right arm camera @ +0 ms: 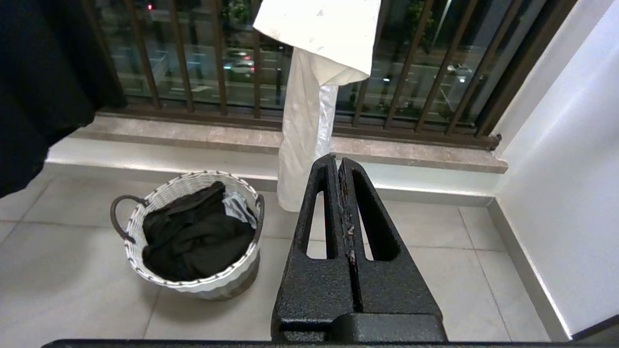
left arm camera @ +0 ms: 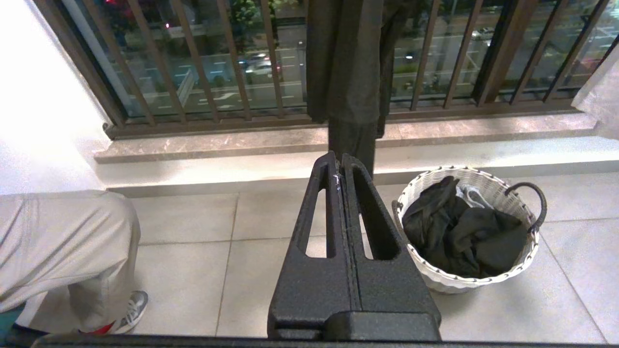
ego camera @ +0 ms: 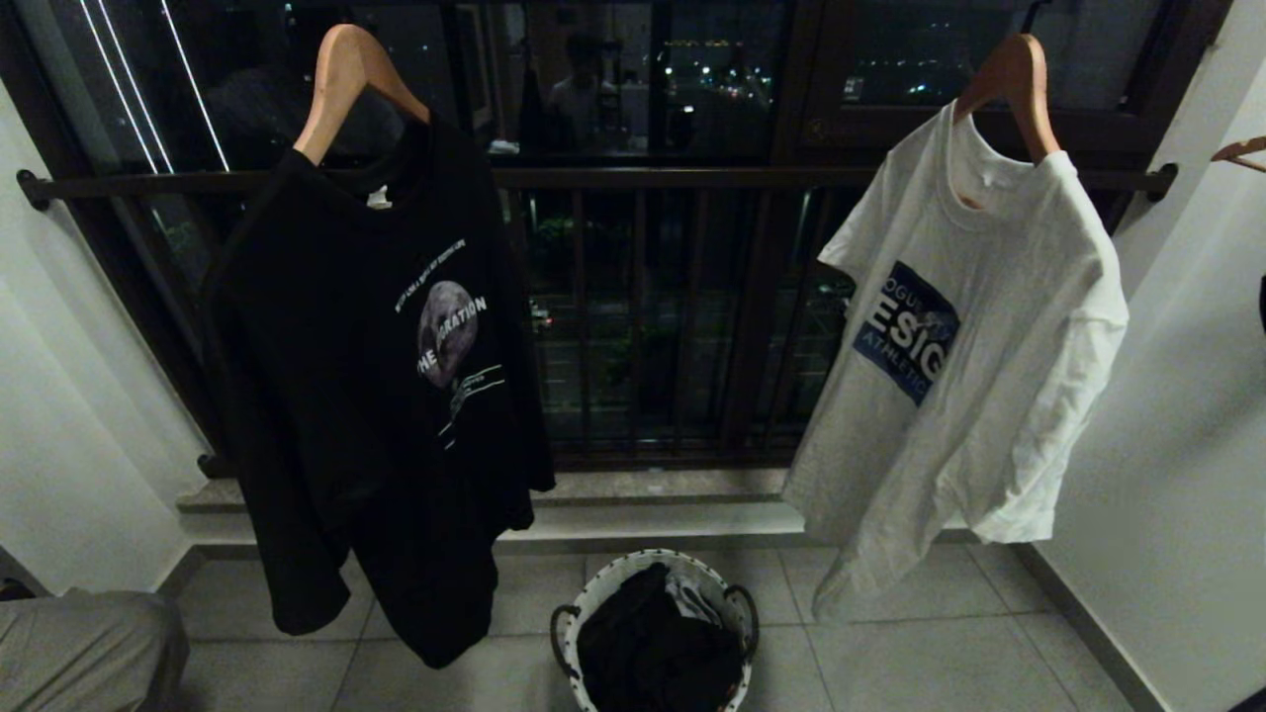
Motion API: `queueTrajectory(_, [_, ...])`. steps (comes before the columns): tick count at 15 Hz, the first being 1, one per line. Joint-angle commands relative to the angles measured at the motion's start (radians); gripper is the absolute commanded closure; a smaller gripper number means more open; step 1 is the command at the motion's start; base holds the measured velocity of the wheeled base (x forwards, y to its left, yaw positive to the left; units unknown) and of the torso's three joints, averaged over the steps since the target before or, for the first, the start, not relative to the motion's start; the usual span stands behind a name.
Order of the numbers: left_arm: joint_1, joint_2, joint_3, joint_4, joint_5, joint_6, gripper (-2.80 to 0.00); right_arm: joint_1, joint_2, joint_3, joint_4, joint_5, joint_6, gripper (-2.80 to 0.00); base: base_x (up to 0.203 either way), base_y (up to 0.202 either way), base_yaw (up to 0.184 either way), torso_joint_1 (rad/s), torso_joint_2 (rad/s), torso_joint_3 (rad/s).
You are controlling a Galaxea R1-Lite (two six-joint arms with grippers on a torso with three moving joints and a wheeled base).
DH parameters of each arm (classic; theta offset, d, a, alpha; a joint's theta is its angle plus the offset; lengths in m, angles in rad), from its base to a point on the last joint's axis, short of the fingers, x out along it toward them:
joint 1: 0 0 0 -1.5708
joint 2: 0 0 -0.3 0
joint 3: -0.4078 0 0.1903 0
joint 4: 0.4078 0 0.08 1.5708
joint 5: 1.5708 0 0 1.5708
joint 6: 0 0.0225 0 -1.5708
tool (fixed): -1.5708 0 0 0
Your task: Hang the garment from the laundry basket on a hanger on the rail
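The laundry basket stands on the tiled floor below the window, with a dark crumpled garment and a bit of pale cloth in it. In the left wrist view the basket and garment lie a little beyond and to one side of my left gripper, which is shut and holds nothing. My right gripper is shut and empty too, with the basket off to its other side. Neither gripper shows in the head view. Two wooden hangers carry shirts. Their hooks and the rail are above the picture.
A black T-shirt hangs at the left and a white T-shirt at the right, with a gap over the basket. A dark bar crosses the barred window. Part of another hanger shows far right. A person's grey trouser leg is at the lower left.
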Motion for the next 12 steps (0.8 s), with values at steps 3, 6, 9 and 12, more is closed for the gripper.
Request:
queueTrajectory(3, [0.0,0.0,-0.001,0.002,0.0,0.003,0.0,0.0,0.002,0.0,-0.001,0.0,-0.002,0.0,0.0,0.0,0.0,0.0,0.0,0.0])
queueTrajectory(6, [0.0,0.0,-0.001,0.002,0.0,0.003,0.0,0.0,0.002,0.0,-0.001,0.0,0.001,0.0,0.0,0.0,0.0,0.0,0.0,0.0])
queueTrajectory(9, [0.0,0.0,-0.001,0.002,0.0,0.003,0.0,0.0,0.002,-0.001,0.0,-0.001,0.003,0.0,0.0,0.0,0.0,0.0,0.0,0.0])
queueTrajectory(12, [0.0,0.0,-0.001,0.002,-0.002,0.004,0.0,0.0,0.002,-0.001,0.0,-0.001,0.004,0.0,0.0,0.0,0.0,0.0,0.0,0.0])
